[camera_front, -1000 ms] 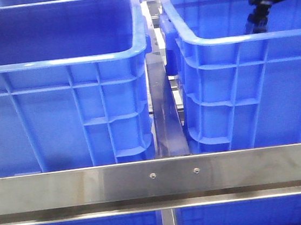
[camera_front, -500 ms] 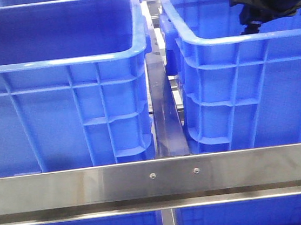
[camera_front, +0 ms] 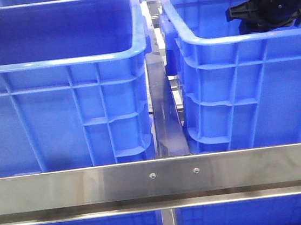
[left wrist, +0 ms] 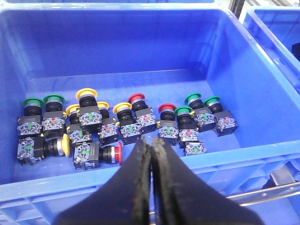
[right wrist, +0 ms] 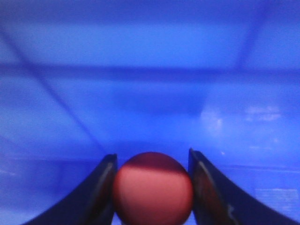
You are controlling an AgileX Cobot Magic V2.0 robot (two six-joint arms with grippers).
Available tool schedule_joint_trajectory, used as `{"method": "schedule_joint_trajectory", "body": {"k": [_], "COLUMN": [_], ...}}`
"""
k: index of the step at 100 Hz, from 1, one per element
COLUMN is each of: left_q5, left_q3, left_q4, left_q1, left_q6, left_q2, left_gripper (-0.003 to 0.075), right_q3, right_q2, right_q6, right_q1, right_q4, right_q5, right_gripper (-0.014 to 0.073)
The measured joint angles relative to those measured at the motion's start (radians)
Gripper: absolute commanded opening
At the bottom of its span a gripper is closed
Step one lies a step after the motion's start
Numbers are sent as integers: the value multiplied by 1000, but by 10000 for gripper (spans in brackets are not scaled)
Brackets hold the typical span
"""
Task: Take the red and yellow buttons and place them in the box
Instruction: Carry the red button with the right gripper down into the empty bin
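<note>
Clamped on a red button low in the right wrist view, the right gripper sits at the upper right of the front view, angled down and leftward across the rim of the right-hand blue box; the release would go best once the button is well inside the walls and low, so it cannot bounce out. Pressed together and empty, the left gripper hangs above its own bin, where the remaining red, yellow and green buttons lie clustered mid-frame.

Workshop: blue parts crates on steel racking.
</note>
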Motion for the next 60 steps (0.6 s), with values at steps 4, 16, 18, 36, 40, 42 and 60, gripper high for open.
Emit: {"method": "schedule_joint_trajectory", "body": {"k": [4, 16, 18, 36, 40, 42, 60], "left_q5": [0, 0, 0, 0, 0, 0, 0], "left_q3": [0, 0, 0, 0, 0, 0, 0], "left_q4": [0, 0, 0, 0, 0, 0, 0], "left_q1": [0, 0, 0, 0, 0, 0, 0], "left_q6": [0, 0, 0, 0, 0, 0, 0], "left_q2": [0, 0, 0, 0, 0, 0, 0], "left_gripper": [-19, -19, -19, -19, -19, -19, -19], "right_q3": [-2, -2, -2, -2, -2, -2, -2], "right_q2": [2, 2, 2, 4, 4, 8, 22], "right_q6": [-2, -4, -6, -10, -10, -10, -10], "right_q1": [0, 0, 0, 0, 0, 0, 2], "right_q4": [0, 0, 0, 0, 0, 0, 0], "right_q5": [10, 25, 27, 30, 40, 43, 53], "right_gripper": [115, 166, 184, 416, 457, 478, 543]}}
